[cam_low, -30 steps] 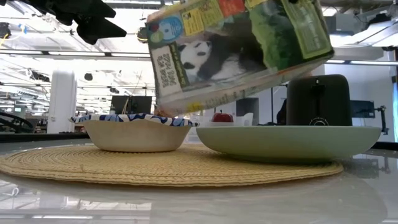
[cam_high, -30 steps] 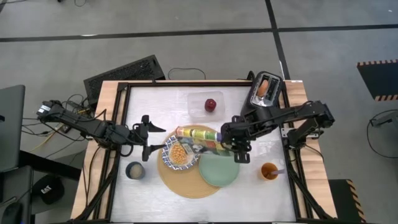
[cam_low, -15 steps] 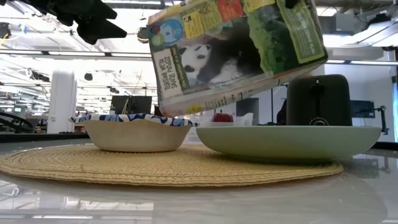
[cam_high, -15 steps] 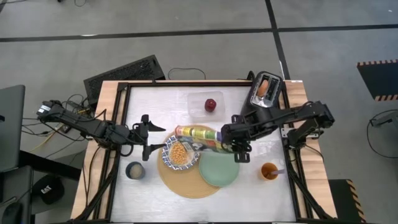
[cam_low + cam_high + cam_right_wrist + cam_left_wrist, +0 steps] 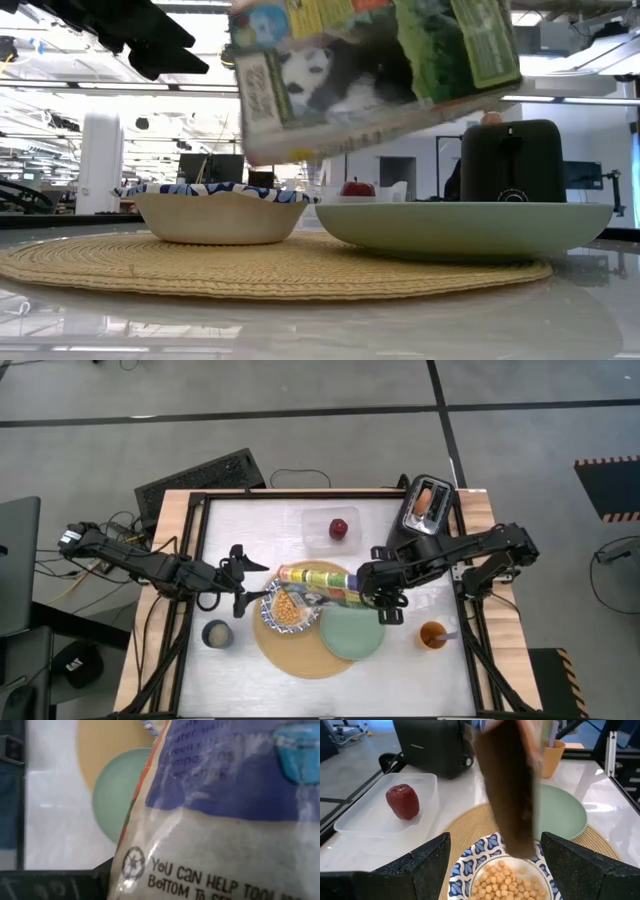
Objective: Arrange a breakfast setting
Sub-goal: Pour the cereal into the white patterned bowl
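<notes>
Round tan mat [image 5: 300, 650] lies near-centre on the white table [image 5: 260, 520], carrying the blue-and-white bowl [image 5: 285, 607] on its left and the pale green plate [image 5: 352, 633] on its right; the two sit just beside each other. Cereal box [image 5: 318, 582] is held in the air, tipped on its side, long axis running left-right across the table, left end over the bowl and lower than the right end, panda face showing in the low view [image 5: 330, 75]. Its top edge is cut off in the low view and the open end is blurred in the left wrist view. Right gripper [image 5: 377, 585] is clamped on the box's right end; its fingers show on either side of the box in the high view. Left gripper [image 5: 238, 580] waits left of the bowl, fingers spread apart, holding nothing. Bowl has yellow cereal pieces [image 5: 507, 882] in it. Black toaster [image 5: 425, 505] stands at far right with toast [image 5: 425, 500] poking out of the slot. Red apple [image 5: 340, 528] sits in a clear tray [image 5: 312, 532] at far centre. Orange cup [image 5: 432, 635] is near right, a grey cup [image 5: 216, 633] near left. Spoon can't be made out.
</notes>
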Robot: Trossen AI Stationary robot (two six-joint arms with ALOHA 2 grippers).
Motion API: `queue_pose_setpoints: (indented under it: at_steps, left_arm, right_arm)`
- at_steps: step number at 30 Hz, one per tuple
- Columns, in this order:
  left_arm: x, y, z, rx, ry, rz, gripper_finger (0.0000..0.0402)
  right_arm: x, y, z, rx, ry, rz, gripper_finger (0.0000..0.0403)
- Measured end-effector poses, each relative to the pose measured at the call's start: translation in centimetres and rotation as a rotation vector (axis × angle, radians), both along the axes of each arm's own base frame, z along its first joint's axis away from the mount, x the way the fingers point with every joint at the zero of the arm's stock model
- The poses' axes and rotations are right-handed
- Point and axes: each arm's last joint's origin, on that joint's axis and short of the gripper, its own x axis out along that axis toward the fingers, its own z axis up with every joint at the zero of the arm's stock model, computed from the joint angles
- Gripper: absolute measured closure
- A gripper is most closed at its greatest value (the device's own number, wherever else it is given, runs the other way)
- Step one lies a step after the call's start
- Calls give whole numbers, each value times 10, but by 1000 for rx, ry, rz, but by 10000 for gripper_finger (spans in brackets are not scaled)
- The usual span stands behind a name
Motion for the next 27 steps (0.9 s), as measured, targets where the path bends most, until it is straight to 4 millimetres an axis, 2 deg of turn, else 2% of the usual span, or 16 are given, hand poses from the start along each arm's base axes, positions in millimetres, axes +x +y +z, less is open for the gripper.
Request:
queue_pose_setpoints:
  at_steps: [3,7,14,27]
  left_arm:
    - [0,2,0,-4,2,10,106]
    - [0,1,0,-6,2,8,106]
    - [0,1,0,-6,1,8,106]
    - [0,1,0,-8,-4,9,106]
  right_arm:
    - [-1,-5,-2,-3,32,-58,217]
    - [-3,-3,-3,-4,53,-45,217]
    - [-7,-4,6,39,7,-44,217]
    - [-5,-3,5,41,-2,-44,217]
